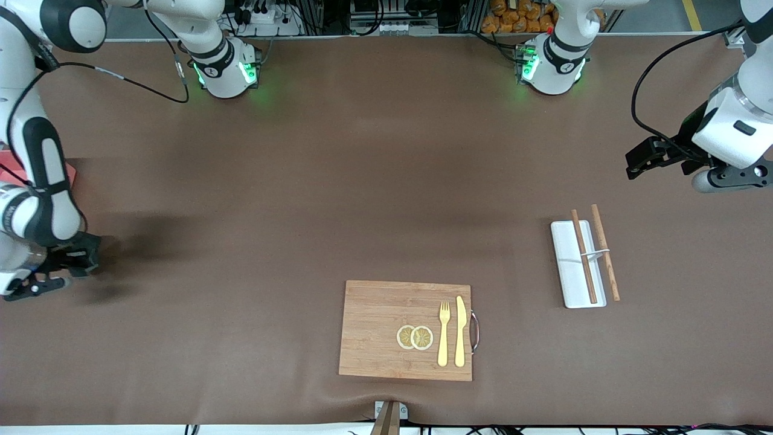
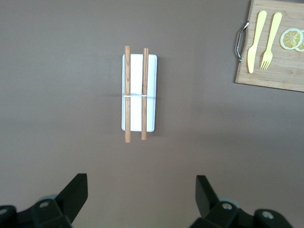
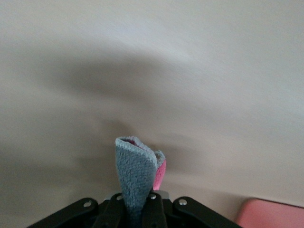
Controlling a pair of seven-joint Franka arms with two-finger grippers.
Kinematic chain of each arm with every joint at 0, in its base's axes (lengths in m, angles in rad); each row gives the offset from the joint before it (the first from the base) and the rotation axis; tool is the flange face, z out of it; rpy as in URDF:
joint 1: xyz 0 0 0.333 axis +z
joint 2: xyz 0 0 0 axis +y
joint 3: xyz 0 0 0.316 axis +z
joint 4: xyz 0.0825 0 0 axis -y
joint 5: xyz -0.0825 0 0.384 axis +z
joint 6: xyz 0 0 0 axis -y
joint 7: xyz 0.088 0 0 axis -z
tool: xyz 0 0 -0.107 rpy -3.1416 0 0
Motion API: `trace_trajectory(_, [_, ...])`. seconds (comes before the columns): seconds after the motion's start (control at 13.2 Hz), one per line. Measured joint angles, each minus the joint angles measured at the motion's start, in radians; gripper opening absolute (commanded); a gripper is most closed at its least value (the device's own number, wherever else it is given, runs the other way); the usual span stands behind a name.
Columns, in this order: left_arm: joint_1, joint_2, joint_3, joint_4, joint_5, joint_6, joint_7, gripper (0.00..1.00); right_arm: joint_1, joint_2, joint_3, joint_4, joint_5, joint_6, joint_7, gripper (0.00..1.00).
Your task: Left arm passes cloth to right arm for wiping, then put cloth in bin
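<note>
- The brown table (image 1: 302,181) fills the front view, with shelving and cables along the edge where the robots' bases stand.
- The right gripper (image 3: 135,209) hangs over the right arm's end of the table, pinching the cloth (image 3: 135,173); a corner of the bin (image 3: 270,213) lies beside it.
- The left gripper (image 2: 142,192) is spread wide above the white tray (image 2: 149,90) and chopsticks (image 2: 127,95).
- A cutting board (image 1: 386,326) sits at the camera-side edge.

Left pincer (image 2: 141,192): fingers spread wide, over bare brown surface (image 2: 57,95) | white tray (image 2: 149,95): two wooden chopsticks (image 2: 127,95) lying lengthwise | cutting board (image 2: 285,66): yellow knife (image 2: 256,35), yellow fork (image 2: 270,33), lemon slices (image 2: 290,39)
</note>
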State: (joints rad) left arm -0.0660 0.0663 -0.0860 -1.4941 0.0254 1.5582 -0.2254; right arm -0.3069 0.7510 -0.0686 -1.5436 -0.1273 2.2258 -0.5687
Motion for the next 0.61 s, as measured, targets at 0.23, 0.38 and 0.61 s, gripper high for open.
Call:
trace_trajectory(0.23, [0.002, 0.0, 0.0, 0.0, 0.0, 0.0, 0.0, 1.0, 0.094, -0.003, 0.018, 0.0, 0.046, -0.056, 0.119, 0.0])
trace_trajectory(0.38, [0.005, -0.001, 0.0, 0.0, 0.0, 0.0, 0.0, 1.0, 0.148, -0.006, 0.028, 0.0, 0.078, -0.079, 0.206, 0.0])
trace_trajectory(0.61, [0.007, -0.007, 0.0, 0.0, 0.0, 0.0, 0.0, 1.0, 0.226, -0.008, 0.062, 0.001, 0.145, -0.1, 0.366, 0.0])
